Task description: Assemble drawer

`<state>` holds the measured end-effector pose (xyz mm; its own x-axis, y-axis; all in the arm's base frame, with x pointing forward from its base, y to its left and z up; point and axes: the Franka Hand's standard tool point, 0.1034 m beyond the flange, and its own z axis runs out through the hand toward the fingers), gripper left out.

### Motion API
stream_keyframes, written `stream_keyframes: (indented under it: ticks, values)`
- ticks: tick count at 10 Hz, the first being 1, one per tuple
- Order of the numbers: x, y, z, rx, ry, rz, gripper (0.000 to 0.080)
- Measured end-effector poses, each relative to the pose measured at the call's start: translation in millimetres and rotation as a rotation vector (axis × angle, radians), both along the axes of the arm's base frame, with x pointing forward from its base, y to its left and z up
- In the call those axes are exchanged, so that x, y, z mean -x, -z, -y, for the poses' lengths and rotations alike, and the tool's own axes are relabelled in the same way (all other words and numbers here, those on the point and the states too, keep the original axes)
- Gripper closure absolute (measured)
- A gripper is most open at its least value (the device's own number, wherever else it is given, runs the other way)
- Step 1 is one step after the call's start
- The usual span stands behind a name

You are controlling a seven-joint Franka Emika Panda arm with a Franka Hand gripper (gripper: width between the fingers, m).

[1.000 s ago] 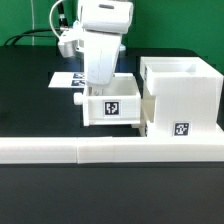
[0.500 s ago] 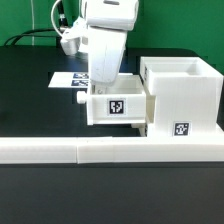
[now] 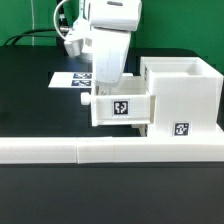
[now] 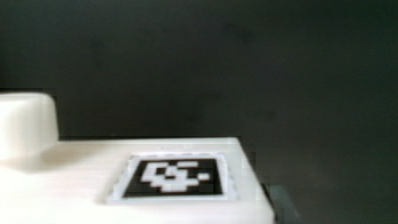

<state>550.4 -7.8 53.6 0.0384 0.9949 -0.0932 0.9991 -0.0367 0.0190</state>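
In the exterior view my gripper reaches down into a small white tray and holds its wall; the fingertips are hidden by the tray. The tray has a square tag on its near side and a knob on the end toward the exterior view's left. Its other end sits partly inside the tall white box casing, which carries a tag low down. In the wrist view I see the tray's tagged face and the knob over the dark table. No second tray shows.
A long low white L-shaped wall runs along the front, and the casing rests against it. The marker board lies flat on the black table behind the tray. The arm's white body rises above the tray.
My gripper and the tray have moved toward the exterior view's right, and the tray's end has gone further into the casing. The casing has stayed put.
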Motion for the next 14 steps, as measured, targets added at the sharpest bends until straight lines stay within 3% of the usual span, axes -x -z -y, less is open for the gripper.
stream_keyframes:
  ticks: [14]
  values:
    - [4.9,3.5,-2.9,0.006,-0.064,-0.038,0.0755]
